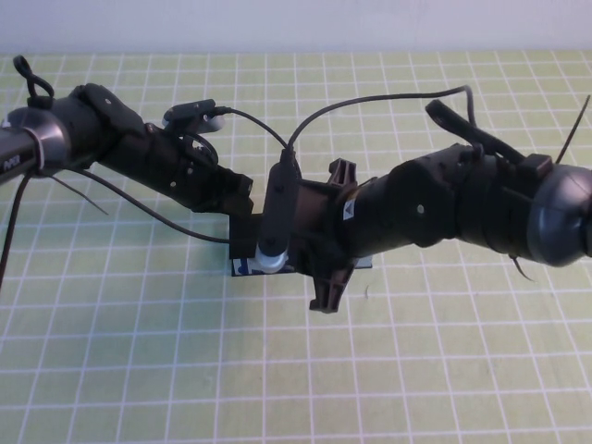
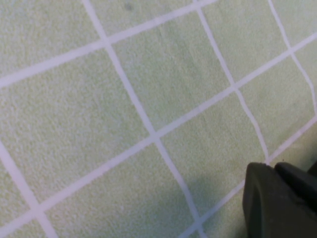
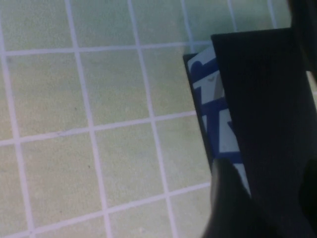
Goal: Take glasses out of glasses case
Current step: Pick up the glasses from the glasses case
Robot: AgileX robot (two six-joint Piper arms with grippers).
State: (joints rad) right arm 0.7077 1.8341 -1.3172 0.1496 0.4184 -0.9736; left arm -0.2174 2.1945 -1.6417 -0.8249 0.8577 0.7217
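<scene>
The glasses case [image 1: 243,265] lies at the middle of the mat, mostly hidden under both arms; only a black top and a blue-and-white printed side show. In the right wrist view its black lid and blue-and-white side [image 3: 218,114] show close up. My right gripper [image 1: 331,237] hangs over the case with its jaws about half open and still above it; in the right wrist view [image 3: 267,203] one finger [image 3: 225,198] hovers above the printed side. My left gripper [image 1: 239,198] is at the case's far left end; its wrist view [image 2: 280,198] shows the jaws together over bare mat. The glasses are not in view.
A green mat with a white grid [image 1: 139,351] covers the table. Cables [image 1: 370,100] loop over both arms above the case. A white wall runs along the mat's far edge.
</scene>
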